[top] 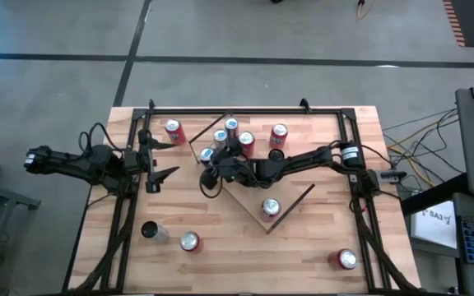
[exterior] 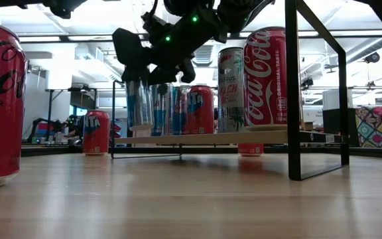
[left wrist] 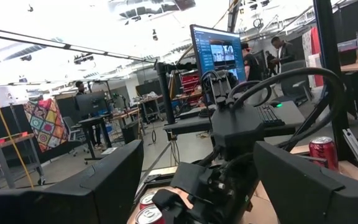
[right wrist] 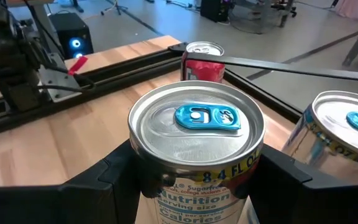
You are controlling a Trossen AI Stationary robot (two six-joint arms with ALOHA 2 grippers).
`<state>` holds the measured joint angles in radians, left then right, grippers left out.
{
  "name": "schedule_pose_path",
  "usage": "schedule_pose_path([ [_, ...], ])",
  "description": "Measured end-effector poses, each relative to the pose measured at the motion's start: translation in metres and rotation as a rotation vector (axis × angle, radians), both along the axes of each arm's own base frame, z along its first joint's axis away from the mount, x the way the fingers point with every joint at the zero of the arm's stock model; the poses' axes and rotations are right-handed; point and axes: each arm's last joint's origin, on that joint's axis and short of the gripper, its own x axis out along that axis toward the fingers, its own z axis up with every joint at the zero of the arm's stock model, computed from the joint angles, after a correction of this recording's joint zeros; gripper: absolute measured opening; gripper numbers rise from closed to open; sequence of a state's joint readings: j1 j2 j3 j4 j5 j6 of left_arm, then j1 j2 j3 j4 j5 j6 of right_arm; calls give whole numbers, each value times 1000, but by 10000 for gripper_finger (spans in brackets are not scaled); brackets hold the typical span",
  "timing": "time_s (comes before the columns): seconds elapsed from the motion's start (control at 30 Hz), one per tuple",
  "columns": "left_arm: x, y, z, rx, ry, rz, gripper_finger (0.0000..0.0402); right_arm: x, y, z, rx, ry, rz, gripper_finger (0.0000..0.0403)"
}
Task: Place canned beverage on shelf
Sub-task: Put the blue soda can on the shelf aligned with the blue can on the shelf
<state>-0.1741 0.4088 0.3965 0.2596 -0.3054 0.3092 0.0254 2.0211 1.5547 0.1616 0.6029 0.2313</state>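
My right gripper (top: 210, 167) reaches in from the table's right and is shut on a slim silver can with a blue tab (right wrist: 196, 118), over the left corner of the light-wood shelf (top: 249, 193). In the low view the can (exterior: 138, 103) hangs upright with its bottom just above the shelf board (exterior: 244, 137). Several cans stand on the shelf, among them a red cola can (exterior: 267, 76) and a silver one (right wrist: 347, 137). My left gripper (top: 164, 159) waits open at the table's left, holding nothing. My right gripper pinches the can's side wall (right wrist: 166, 186) just below the top rim, one finger (right wrist: 101, 183) on each side. The fingers come about level from the table's right. The can stays upright, top up, a little above the shelf board.
A red can (top: 173, 130) stands on the table beyond the shelf's left corner. More cans sit near the front edge (top: 189, 241) (top: 344, 260), and one dark-topped can (top: 151, 232) is at the front left. A black frame (exterior: 294, 93) rims the table.
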Motion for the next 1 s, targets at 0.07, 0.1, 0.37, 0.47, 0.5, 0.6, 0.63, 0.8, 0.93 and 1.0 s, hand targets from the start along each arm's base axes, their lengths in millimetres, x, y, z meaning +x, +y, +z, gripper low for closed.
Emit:
schedule_pose_path([
  [0.07,0,0,0,1,0,0,290,0,0,0,-14,11,5,216],
  [0.1,0,0,0,4,1,1,290,0,0,-1,-19,16,6,216],
  [0.37,0,0,0,6,1,1,290,0,0,-2,-19,26,7,216],
  [0.47,0,0,0,6,1,2,290,-1,0,-4,-17,44,6,216],
  [0.5,0,0,0,6,1,2,290,-1,0,-4,-13,43,4,216],
  [0.6,0,0,0,7,3,2,290,-1,0,-4,-9,40,3,216],
  [0.63,0,0,0,7,4,2,290,-1,0,-4,-9,43,3,217],
  [0.8,0,0,0,7,3,2,290,-3,0,-7,0,62,-1,217],
  [0.93,1,0,0,7,5,2,291,-2,0,-6,0,58,-2,217],
  [1.0,1,0,0,7,5,2,291,-3,0,-7,0,61,-2,219],
])
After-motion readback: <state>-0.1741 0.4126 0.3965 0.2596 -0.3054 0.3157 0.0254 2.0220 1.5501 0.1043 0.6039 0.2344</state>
